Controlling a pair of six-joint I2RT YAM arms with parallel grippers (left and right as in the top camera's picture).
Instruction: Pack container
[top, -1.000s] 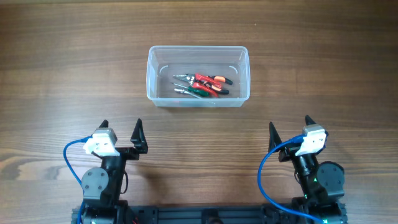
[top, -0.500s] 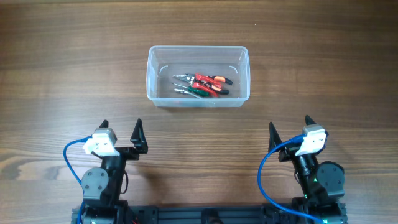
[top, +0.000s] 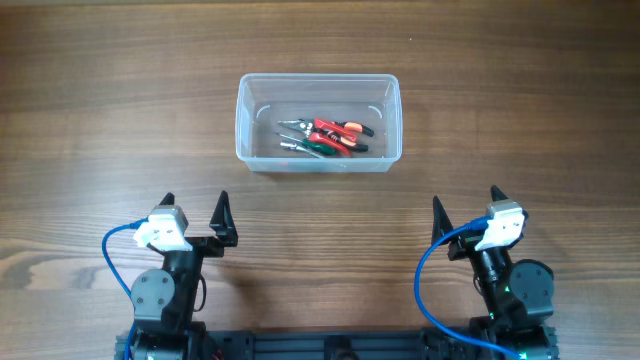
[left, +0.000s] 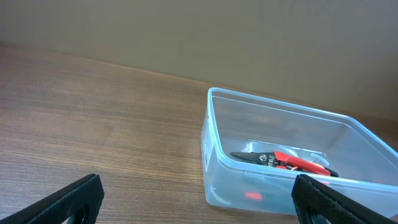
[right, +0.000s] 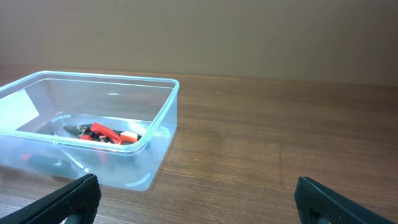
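**Container loaded, both grippers idle – handling notes**

The clear, see-through plastic rectangular container (top: 258, 108) sits on the brown wood-grain table (top: 100, 120) toward 12 o'clock in the overhead view, well apart from both arms. The left gripper (top: 195, 205) waits at 7 o'clock and the right gripper (top: 466, 200) at 5 o'clock. Each has its fingers spread wide and holds nothing.

Handling, as judged: the tub looks thin-walled and light, and likely flexes under a hard pinch. Its smooth sides look slippery, so the rimmed edge is the better purchase – ideally a pinch over the rim at a short end wall, at 3 or 9 o'clock. The small heap of red-, orange- and green-handled hand tools (top: 325, 137) lies loose on the floor of the tub and would probably slide if it tilts.

Limits of view: the tools overlap, so neither their number nor their exact kind can be made out. The left wrist view cuts off the tub's far right end, and the right wrist view its left end. Both wrist views show only the finger ends at the bottom corners. No lid is in view.
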